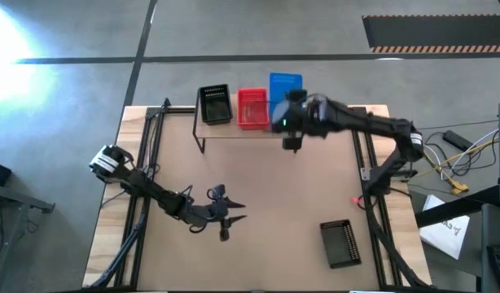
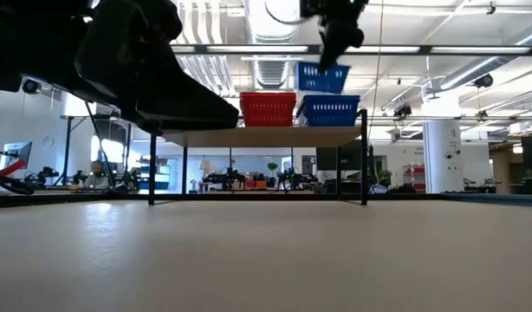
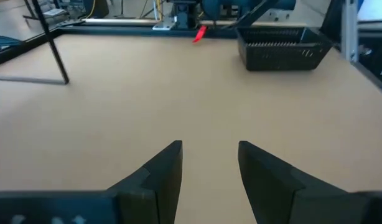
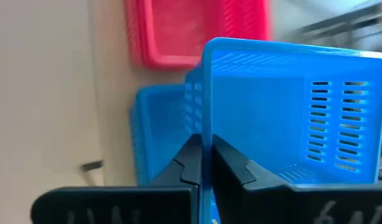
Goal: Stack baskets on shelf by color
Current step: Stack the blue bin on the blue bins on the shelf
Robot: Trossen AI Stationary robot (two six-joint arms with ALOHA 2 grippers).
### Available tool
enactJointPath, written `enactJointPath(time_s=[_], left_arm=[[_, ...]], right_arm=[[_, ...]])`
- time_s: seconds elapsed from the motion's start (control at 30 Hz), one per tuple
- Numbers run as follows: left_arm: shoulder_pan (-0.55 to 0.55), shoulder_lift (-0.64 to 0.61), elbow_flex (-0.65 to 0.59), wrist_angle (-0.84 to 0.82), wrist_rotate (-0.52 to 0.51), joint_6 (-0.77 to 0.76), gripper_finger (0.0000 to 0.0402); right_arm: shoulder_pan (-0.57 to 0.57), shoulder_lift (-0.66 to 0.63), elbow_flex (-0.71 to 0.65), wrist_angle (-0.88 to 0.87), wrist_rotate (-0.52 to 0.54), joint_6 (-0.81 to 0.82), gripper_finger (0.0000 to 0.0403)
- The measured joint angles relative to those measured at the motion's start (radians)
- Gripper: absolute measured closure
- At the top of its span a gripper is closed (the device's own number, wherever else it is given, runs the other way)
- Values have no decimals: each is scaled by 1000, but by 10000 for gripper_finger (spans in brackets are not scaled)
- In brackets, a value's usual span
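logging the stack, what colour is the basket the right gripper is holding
Blue. The right gripper pinches the basket wall; the right wrist view shows it best.

The right arm reaches toward 12 o'clock, its pincer (image 4: 203, 163) clamped. The left arm lies low at 8 o'clock, its pincer (image 3: 209, 163) parted.

We saw a black basket (image 1: 215, 104), a red stack (image 1: 252, 108) and a blue basket (image 2: 328, 110) on the shelf (image 1: 234, 131). Another blue basket (image 2: 322, 77) hung tilted above it. A second black basket (image 1: 340, 242) stood upright on the tabletop.
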Motion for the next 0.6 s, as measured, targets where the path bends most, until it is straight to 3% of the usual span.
enactJointPath(time_s=[0.1, 0.17, 0.6], left_arm=[[0, -2, 1, 0, 6, 1, 261], [0, -2, 1, -1, 7, 1, 261], [1, -3, 1, -4, 8, 1, 261]], right_arm=[[-83, 0, -9, -35, -152, 0, 390], [-101, 0, -22, -44, -195, 2, 390], [-103, -2, -40, -81, -204, 41, 385]])
